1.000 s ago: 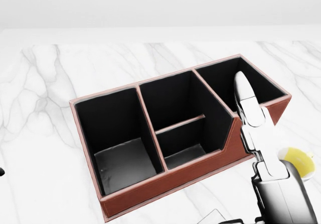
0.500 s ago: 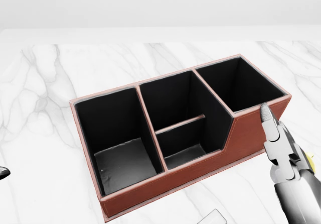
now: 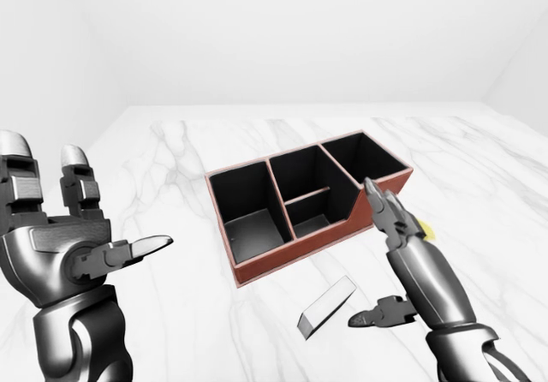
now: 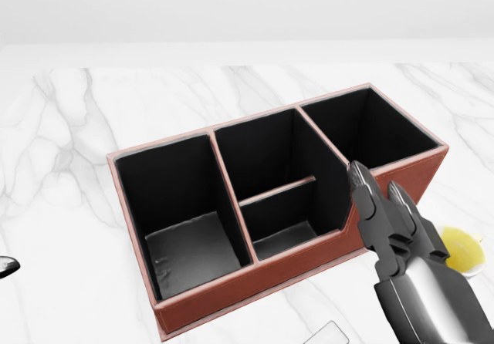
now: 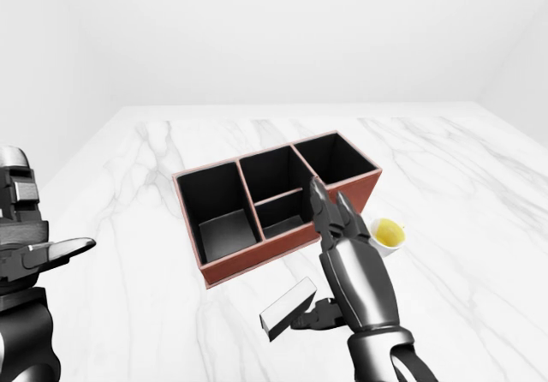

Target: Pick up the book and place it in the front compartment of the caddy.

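On the marble counter a brown caddy sits at an angle, its black compartments all empty. Near its low wall, toward the bottom of the left-eye view, the book lies flat on the stone, a slim grey slab, apart from the caddy and not yet lifted.

The right hand hangs over the counter between the book and the caddy's right end. Its two long fingers point up and away, lying close side by side, while the thumb sticks out low toward the book's right end, just beside it; whether it touches I cannot tell. Nothing is held, so the hand is spread, not pinching. The left hand is raised at the far left, well apart from everything, fingers upright and thumb out, also spread and empty.

A small white cup with yellow contents stands to the right of the caddy, close behind the right hand.

By my reading the task is at the reach step: the book has yet to be grasped. The next move would call for turning the right hand down over the book so the fingers land on one long edge and the thumb on the other, then closing. The book lies low and flat, so getting a finger under it could be awkward, and the cup is close enough to be knocked.
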Controlling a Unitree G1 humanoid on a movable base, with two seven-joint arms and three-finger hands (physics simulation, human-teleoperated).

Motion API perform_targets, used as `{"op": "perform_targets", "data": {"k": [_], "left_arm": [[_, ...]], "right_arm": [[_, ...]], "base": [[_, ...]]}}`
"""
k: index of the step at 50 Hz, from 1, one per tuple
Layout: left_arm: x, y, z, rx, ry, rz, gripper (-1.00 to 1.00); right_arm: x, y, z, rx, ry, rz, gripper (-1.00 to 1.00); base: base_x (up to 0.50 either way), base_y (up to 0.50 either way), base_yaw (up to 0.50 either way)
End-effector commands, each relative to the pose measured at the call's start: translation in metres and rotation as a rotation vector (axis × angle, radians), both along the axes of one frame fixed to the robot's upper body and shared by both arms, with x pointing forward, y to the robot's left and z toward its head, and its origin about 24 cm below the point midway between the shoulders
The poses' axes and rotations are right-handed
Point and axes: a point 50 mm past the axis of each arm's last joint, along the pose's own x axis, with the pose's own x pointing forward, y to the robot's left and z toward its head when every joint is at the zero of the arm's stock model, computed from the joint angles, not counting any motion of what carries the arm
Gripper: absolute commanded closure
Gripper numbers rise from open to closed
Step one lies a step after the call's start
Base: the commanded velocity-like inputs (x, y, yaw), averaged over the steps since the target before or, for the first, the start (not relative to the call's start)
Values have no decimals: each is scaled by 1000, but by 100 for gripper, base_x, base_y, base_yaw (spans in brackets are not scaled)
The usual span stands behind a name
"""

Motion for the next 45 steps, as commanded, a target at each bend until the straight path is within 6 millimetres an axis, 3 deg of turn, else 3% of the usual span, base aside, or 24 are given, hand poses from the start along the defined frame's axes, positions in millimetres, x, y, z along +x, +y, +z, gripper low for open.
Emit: {"op": "perform_targets", "data": {"k": [1, 20, 45], "left_arm": [[4, -1, -6, -7, 29, 2, -100], [3, -2, -6, -3, 31, 1, -100], [5, -4, -10, 3, 49, -6, -100]], "right_arm": [[1, 17, 4, -124, -26, 147, -100], [-9, 23, -19, -208, 113, 309, -100], [4, -5, -44, -235, 239, 161, -100]], "base": [[0, 0, 0], [0, 0, 0], [0, 0, 0]]}}
